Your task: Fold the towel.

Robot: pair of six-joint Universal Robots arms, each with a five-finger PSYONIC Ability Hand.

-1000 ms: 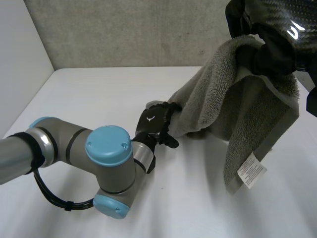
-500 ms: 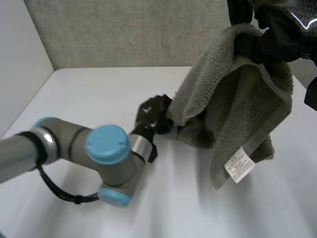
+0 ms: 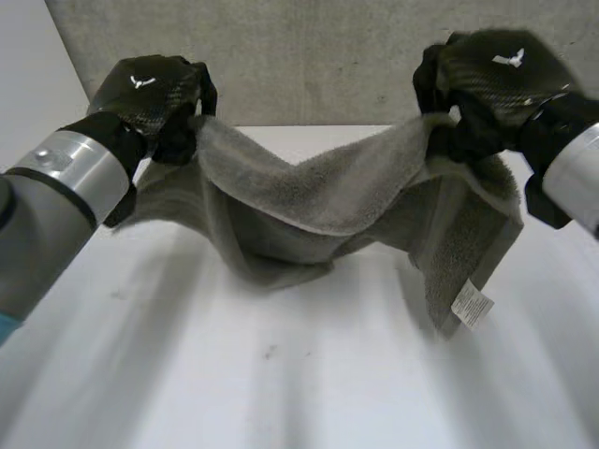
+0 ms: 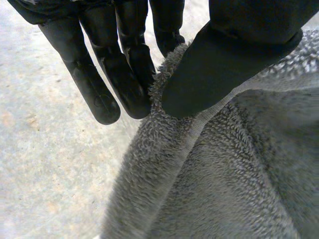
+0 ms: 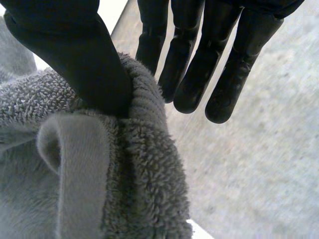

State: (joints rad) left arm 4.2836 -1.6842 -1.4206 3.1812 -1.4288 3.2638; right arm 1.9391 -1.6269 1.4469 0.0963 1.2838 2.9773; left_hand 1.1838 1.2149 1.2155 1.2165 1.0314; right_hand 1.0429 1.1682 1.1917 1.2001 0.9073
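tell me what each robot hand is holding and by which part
Both hold the towel by its upper edge: the left robot hand pinches one end, the right robot hand the other; the middle sags between them.

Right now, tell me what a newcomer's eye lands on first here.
A grey towel is strung between two raised hands, sagging in the middle over the white table. The left hand pinches one end, the right hand the other, and a white tag dangles below the right hand.
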